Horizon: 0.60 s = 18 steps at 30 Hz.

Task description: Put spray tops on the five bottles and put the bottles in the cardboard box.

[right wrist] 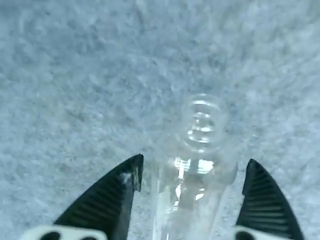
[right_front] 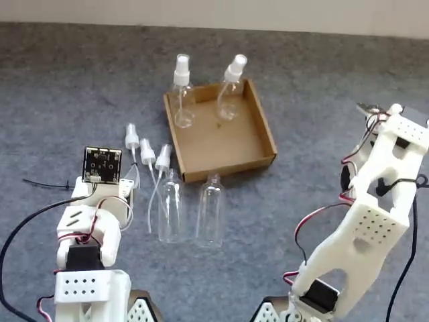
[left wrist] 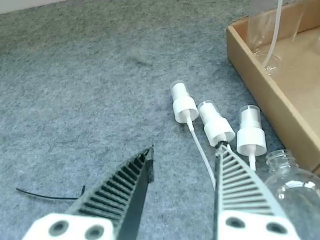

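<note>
The left arm (right_front: 87, 235) sits at the lower left of the high view, over grey carpet (right_front: 67, 87). The left claw (left wrist: 185, 149) is part open with nothing between its fingers, and one fingertip is just beside the middle of three spray tops. The right arm (right_front: 375, 221) rises at the lower right. The right claw (right wrist: 194, 162) is spread. An open-necked bottle (right wrist: 202, 120) lies on the carpet between its fingers, with a gap on each side.

Just below centre, two uncapped bottles (right_front: 169, 211) (right_front: 210, 211) lie side by side, necks toward the box. The three spray tops (right_front: 132, 137) (right_front: 147, 151) (right_front: 163, 157) lie in a row left of centre, their thin tubes trailing toward the left arm. A black cable tie (right_front: 47, 182) lies at the left edge.

The box (right_front: 221, 164) sits at centre. Two capped bottles (right_front: 182, 94) (right_front: 230, 90) have their bases in its far half, and their white tops show past the far wall.
</note>
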### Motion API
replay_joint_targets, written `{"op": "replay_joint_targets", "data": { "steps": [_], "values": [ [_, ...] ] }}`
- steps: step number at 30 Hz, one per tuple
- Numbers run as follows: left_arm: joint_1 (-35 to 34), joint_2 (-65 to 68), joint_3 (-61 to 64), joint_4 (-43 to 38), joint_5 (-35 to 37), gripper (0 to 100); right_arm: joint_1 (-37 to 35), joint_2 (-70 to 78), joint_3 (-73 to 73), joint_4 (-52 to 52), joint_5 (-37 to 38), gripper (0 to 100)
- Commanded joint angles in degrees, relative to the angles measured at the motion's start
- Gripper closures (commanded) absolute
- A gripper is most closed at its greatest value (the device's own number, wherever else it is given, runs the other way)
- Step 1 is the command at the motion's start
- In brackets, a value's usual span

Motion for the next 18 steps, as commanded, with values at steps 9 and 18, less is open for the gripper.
{"op": "replay_joint_targets", "data": {
  "steps": [9, 18],
  "values": [
    [-0.8, -0.7, -0.3, -1.6, -0.2, 81, 0.6, -0.9, -2.5, -6.3, 0.4, 74.4],
    [-0.8, -0.7, -0.3, -1.5, -0.2, 81, 0.3, -0.8, -2.4, -4.6, 0.4, 79.6]
  ]
}}
